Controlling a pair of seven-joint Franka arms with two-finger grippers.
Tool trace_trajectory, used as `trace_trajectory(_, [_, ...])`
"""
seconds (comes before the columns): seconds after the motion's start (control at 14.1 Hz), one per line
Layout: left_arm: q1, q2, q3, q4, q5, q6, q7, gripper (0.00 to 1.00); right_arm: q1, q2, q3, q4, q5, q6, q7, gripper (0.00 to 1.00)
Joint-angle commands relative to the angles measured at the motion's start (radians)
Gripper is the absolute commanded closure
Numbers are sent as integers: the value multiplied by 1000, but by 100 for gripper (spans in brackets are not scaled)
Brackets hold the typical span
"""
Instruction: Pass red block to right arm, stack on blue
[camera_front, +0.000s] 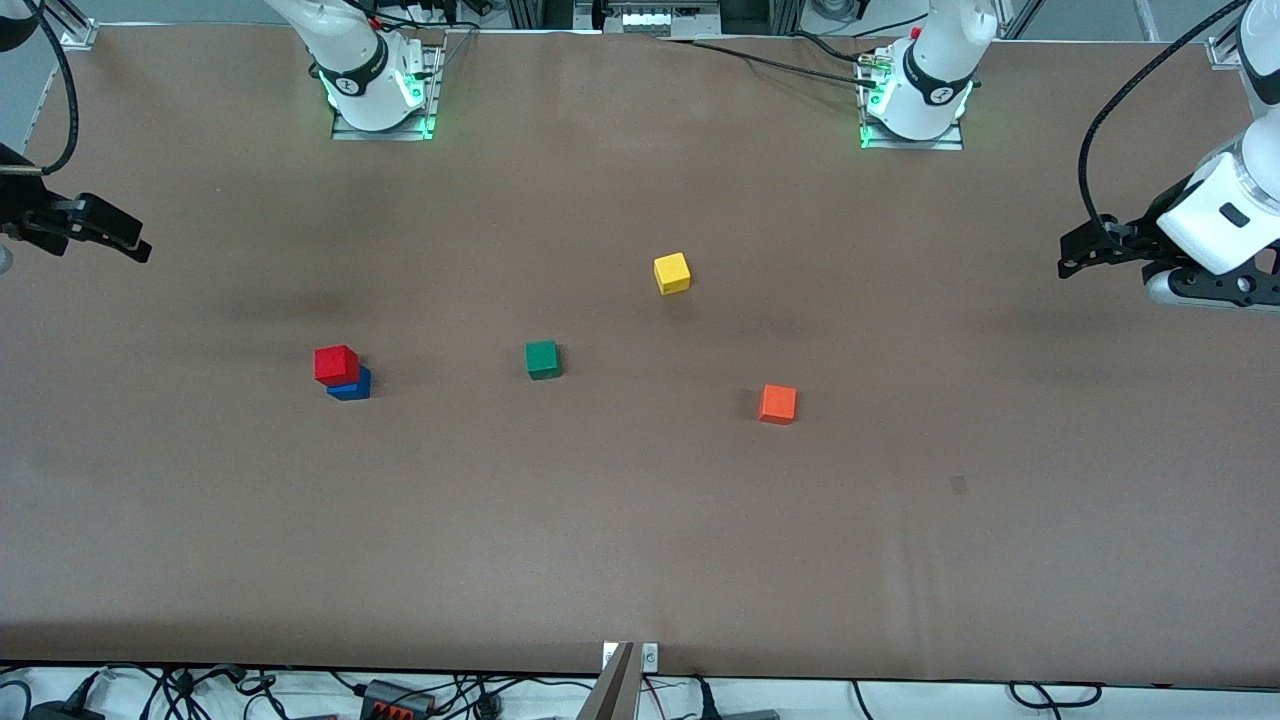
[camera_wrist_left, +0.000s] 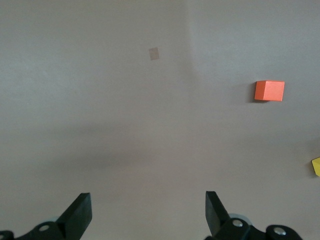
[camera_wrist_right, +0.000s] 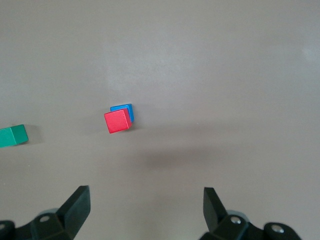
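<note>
The red block (camera_front: 336, 364) sits on top of the blue (camera_front: 352, 387) cube, a little askew, toward the right arm's end of the table. The right wrist view shows the same stack, red block (camera_wrist_right: 117, 121) over blue (camera_wrist_right: 123, 108). My right gripper (camera_front: 135, 245) hangs open and empty over the table's edge at the right arm's end, apart from the stack; its jaws (camera_wrist_right: 146, 196) stand wide with bare table between them. My left gripper (camera_front: 1078, 262) is open and empty over the left arm's end (camera_wrist_left: 148, 200).
A green cube (camera_front: 542, 359) lies mid-table and a yellow cube (camera_front: 672, 273) farther from the front camera. An orange cube (camera_front: 778, 404) sits toward the left arm's end and shows as the orange cube (camera_wrist_left: 269, 91) in the left wrist view. Both arm bases (camera_front: 380, 90) stand along the table's back edge.
</note>
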Motion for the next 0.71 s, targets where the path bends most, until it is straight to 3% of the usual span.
trace_trajectory(0.0, [14, -16, -8, -11, -16, -5, 24, 0, -6, -34, 7, -11, -5, -13, -8, 0])
trace_trajectory(0.64, [14, -16, -10, -11, -16, -5, 24, 0, -4, -25, 9, -11, -6, -4, -8, 0])
